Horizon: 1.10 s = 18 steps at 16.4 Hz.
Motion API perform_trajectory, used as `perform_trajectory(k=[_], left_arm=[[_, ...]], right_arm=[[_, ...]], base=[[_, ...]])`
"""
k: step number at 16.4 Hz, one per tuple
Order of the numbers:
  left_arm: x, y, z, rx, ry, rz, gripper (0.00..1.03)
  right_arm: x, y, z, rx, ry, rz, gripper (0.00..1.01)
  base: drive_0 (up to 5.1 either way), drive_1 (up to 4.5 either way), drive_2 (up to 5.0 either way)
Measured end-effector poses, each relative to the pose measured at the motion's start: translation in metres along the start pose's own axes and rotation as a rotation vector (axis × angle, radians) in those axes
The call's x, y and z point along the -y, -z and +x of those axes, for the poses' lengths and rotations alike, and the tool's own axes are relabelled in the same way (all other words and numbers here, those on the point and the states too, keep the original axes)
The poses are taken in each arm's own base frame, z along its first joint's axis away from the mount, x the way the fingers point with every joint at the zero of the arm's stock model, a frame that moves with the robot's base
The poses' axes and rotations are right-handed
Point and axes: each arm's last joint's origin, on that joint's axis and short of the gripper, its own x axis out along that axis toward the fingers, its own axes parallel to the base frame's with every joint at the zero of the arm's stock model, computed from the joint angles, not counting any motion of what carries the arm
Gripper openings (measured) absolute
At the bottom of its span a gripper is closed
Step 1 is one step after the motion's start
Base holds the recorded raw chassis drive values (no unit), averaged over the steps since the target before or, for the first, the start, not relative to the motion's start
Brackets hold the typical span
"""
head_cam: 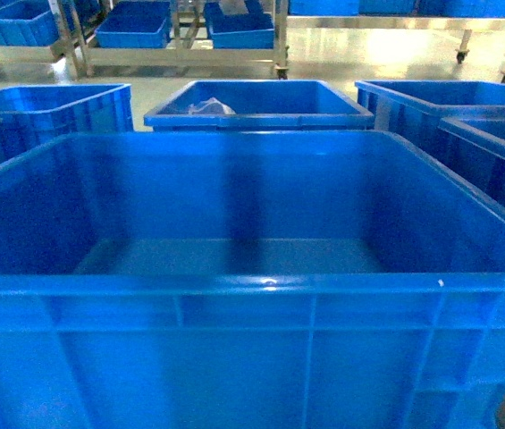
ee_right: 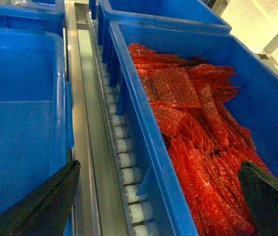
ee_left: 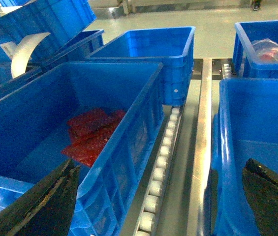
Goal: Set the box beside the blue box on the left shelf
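Observation:
The box (head_cam: 252,290), a large empty blue crate, fills the head view; neither gripper shows there. In the left wrist view the box (ee_left: 257,128) is at the right, across a rail from the left shelf's white rollers (ee_left: 161,157). Across a narrow gap stands the blue box (ee_left: 129,118) holding red bags. My left gripper (ee_left: 161,164) is open, straddling that gap with one finger over each crate. In the right wrist view the box (ee_right: 15,98) lies at the left. My right gripper (ee_right: 159,166) is open, spanning the rollers (ee_right: 124,147) and a crate of red bags (ee_right: 193,113).
More blue crates stand behind the box: one with crumpled plastic (head_cam: 256,103), one left (head_cam: 46,107), one right (head_cam: 449,107). Metal racks with crates (head_cam: 136,27) line the back. A grey rail (ee_left: 202,123) runs beside the rollers. A white tag (ee_left: 23,49) hangs at upper left.

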Motion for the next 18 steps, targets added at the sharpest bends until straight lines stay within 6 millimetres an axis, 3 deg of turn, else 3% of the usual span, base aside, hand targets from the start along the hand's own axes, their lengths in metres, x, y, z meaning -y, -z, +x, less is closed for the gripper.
perform_trajectory(k=[12, 13, 14, 15, 18], left_arm=[[0.009, 0.007, -0.01, -0.002, 0.047, 0.031, 0.98], [0.011, 0.009, -0.01, 0.153, 0.15, -0.044, 0.88], [0.016, 0.027, -0.012, 0.227, 0.278, -0.087, 0.72], [0.018, 0.033, -0.013, 0.237, 0.304, -0.097, 0.59], [0.02, 0.056, -0.012, 0.223, 0.306, -0.112, 0.21]], right_arm=[[-0.003, 0.001, -0.004, 0.017, 0.023, -0.004, 0.98], [0.0, 0.004, 0.002, 0.179, -0.13, 0.137, 0.88], [0.018, 0.033, 0.004, 0.358, -0.25, 0.185, 0.7], [0.028, 0.044, 0.006, 0.443, -0.272, 0.208, 0.57], [0.044, 0.078, 0.011, 0.468, -0.295, 0.183, 0.19]], base=[[0.0, 0.0, 0.0], [0.0, 0.0, 0.0], [0.0, 0.0, 0.0], [0.0, 0.0, 0.0], [0.0, 0.0, 0.0]])
